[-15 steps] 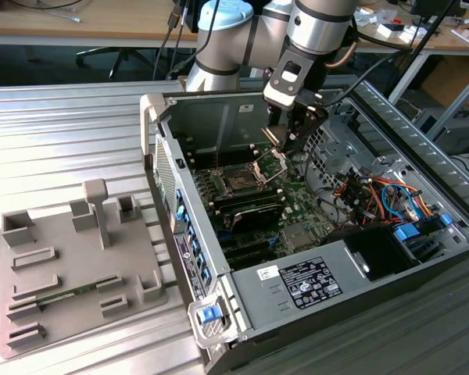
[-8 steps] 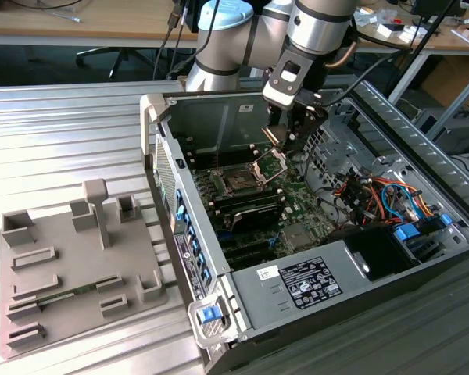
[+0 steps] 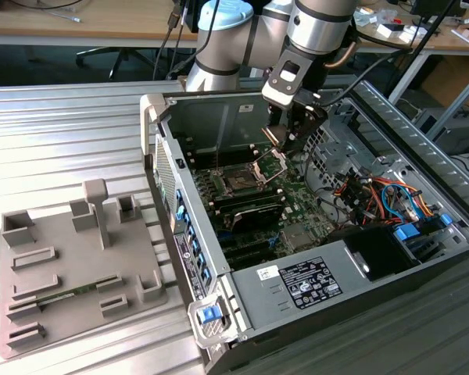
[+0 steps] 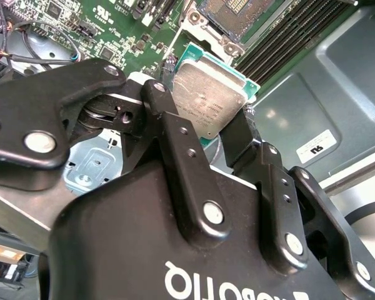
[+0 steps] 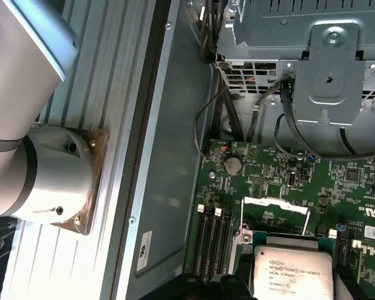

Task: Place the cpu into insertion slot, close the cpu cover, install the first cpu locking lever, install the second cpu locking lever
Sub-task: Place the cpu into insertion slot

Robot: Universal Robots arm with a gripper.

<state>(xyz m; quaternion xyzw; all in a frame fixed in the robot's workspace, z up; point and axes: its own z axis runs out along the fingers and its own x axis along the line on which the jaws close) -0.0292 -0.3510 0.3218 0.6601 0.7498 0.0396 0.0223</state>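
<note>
Hand (image 4: 201, 122) pinches the cpu (image 4: 214, 94) by its edges, near the socket (image 4: 237, 12).

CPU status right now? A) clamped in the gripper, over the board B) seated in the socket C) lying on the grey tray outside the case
A: the cpu is clamped in the gripper above the motherboard, and the socket is bare.

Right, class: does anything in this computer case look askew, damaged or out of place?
Nothing looks damaged or spilled. The cpu is clamped in the gripper above the board, not in its socket, and the cover stands open, as fits work under way.
</note>
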